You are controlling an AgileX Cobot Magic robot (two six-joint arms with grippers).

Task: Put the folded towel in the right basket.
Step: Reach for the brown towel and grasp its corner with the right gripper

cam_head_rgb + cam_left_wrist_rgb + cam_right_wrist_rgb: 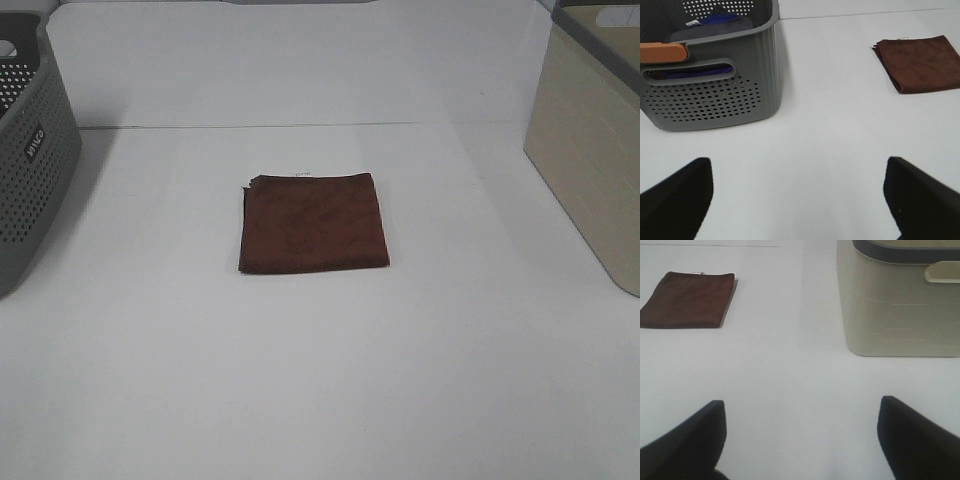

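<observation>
A folded dark brown towel [314, 221] lies flat in the middle of the white table. It also shows in the left wrist view [921, 63] and in the right wrist view [687, 299]. The beige right basket [590, 140] stands at the table's right edge, also in the right wrist view [900, 300]. Neither arm shows in the exterior high view. My left gripper [800, 200] is open and empty over bare table, well short of the towel. My right gripper [800, 440] is open and empty, with the towel and the basket both ahead of it.
A grey perforated basket [30, 160] stands at the table's left edge. In the left wrist view this grey basket [715, 95] holds purple and grey cloth and has an orange handle grip. The table's back edge runs behind the towel.
</observation>
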